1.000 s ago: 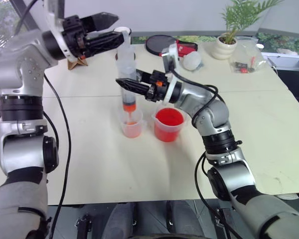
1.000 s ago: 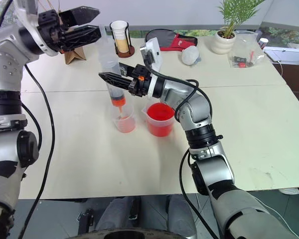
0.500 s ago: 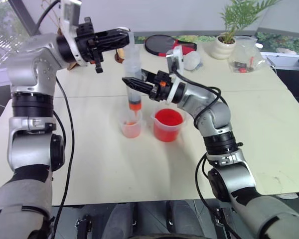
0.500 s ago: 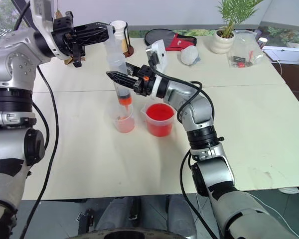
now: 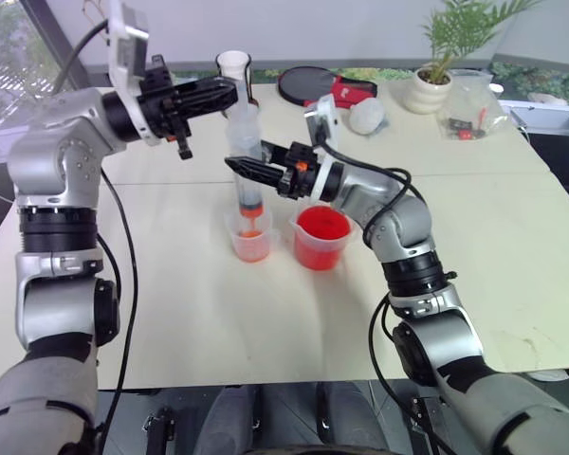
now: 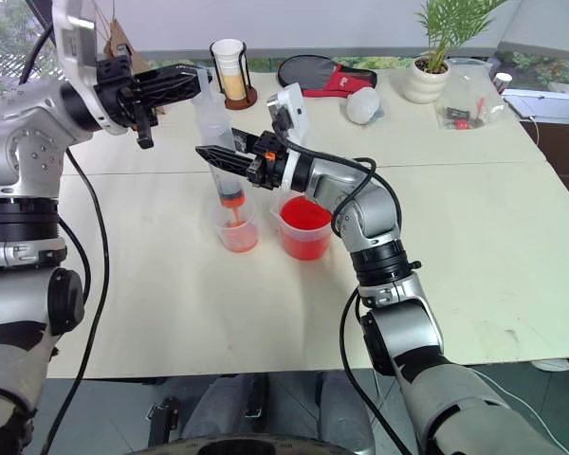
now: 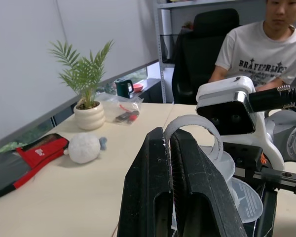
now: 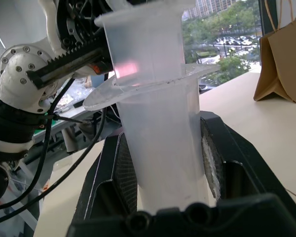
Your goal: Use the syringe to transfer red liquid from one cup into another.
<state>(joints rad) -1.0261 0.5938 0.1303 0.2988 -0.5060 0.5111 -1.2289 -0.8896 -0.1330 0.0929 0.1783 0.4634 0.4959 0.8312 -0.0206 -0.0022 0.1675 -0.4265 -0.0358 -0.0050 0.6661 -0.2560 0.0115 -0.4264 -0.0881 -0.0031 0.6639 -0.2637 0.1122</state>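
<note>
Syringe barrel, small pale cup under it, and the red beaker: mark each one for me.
Large clear plastic syringe (image 5: 246, 161): left eye view, on the barrel's middle.
Smaller clear plastic measuring cup (image 5: 250, 245): left eye view, on its front wall.
Larger clear beaker of red liquid (image 5: 321, 248): left eye view, on its front wall.

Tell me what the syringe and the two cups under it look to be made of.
Syringe: likely frosted translucent plastic; the background shows dimly through its barrel.
Smaller cup and red-filled beaker: apparently clear, glossy plastic; the liquid shows through their thin walls.

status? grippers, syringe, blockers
Right gripper shut on syringe barrel. Left gripper shut on plunger top. Tip over small cup. No blockers.
</note>
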